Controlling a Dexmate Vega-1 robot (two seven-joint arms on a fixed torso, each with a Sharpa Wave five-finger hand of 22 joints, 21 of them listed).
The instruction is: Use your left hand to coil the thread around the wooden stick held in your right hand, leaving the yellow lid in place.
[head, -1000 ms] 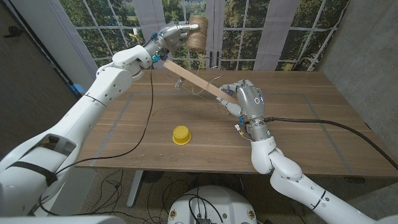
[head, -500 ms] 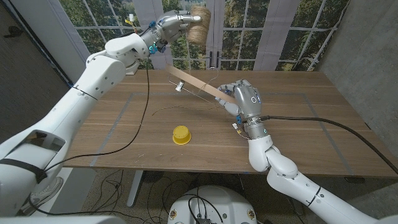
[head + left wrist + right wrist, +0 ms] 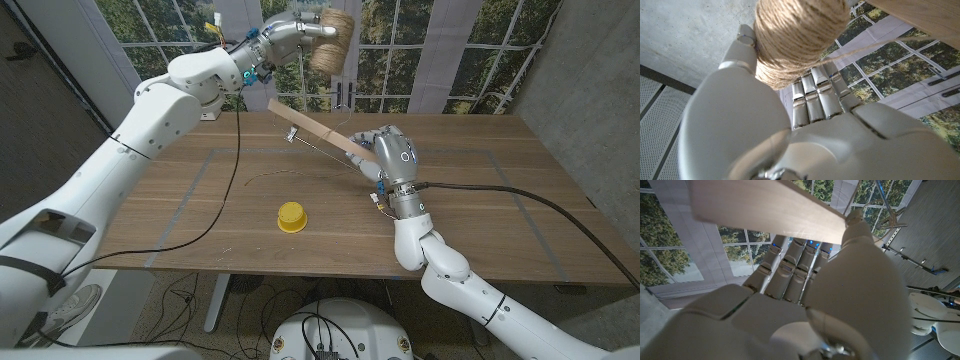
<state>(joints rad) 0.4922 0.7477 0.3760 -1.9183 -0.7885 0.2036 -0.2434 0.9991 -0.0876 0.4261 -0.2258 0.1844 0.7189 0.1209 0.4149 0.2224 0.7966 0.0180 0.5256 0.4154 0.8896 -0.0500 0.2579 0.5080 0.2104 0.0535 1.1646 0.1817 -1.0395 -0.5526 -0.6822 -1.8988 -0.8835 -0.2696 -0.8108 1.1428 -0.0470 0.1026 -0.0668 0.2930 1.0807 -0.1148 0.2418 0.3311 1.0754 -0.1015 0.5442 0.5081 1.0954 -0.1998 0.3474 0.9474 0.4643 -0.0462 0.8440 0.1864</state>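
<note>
Fingers of my left hand (image 3: 285, 38) are clamping a fat spool of tan jute thread (image 3: 333, 42), and I am holding it high above the bench's far edge, probably to keep the strand taut. Meanwhile my right hand (image 3: 385, 155) is gripping one end of the flat pale wooden stick (image 3: 312, 127), its free end angling up toward the spool so the thread can go round it. Closer to me, the small round yellow lid (image 3: 291, 216) is sitting alone on the dark wooden bench (image 3: 500, 200), well apart from both hands. Behind, tall gridded windows (image 3: 180, 20) are showing green trees between white curtains.
</note>
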